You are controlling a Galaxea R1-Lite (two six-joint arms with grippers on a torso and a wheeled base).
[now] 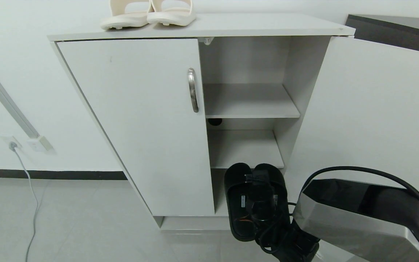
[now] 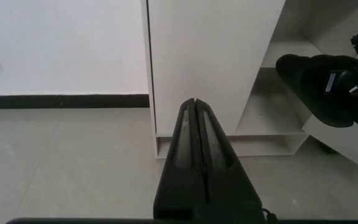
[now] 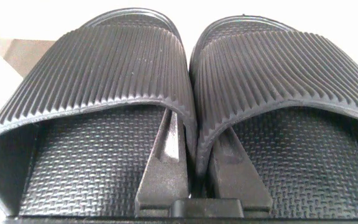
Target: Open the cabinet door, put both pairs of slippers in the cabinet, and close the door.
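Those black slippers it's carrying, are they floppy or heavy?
Probably light: the right end effector holds both black slippers by their inner edges. Likely fairly stiff, since neither visibly sags. The ribbed straps suggest decent grip.

Closed left end effector [image 2: 194,109]; right end effector [image 3: 196,143] tight on black slippers [image 1: 237,176].

White cabinet [image 1: 249,23] stands with its right door [image 1: 369,116] swung wide and its left one shut — a cream pair of slippers [image 1: 147,14] side by side on top, a black ribbed pair [image 1: 236,174] pinched together by the right gripper [image 3: 194,134] before the bottom compartment.
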